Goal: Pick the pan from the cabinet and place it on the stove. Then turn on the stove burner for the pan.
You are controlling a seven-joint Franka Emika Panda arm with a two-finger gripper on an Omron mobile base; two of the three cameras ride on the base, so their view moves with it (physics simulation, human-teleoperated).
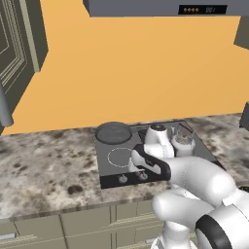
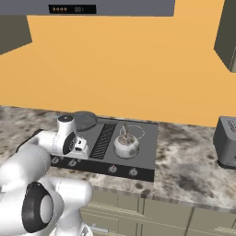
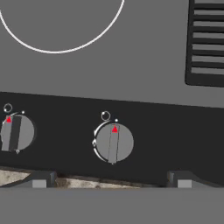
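Pan (image 1: 113, 132) on black stove (image 1: 109, 172), speckled stone counter (image 1: 44, 168), orange wall (image 1: 136, 63), hand (image 3: 111, 181) open above knob (image 3: 113, 143)

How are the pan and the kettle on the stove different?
The pan is dark grey, flat and shallow; the kettle is pale, round-bodied and taller. In the right base view the pan sits at the stove's back left corner and the kettle right of the ribbed grille. Both rest on the cooktop.
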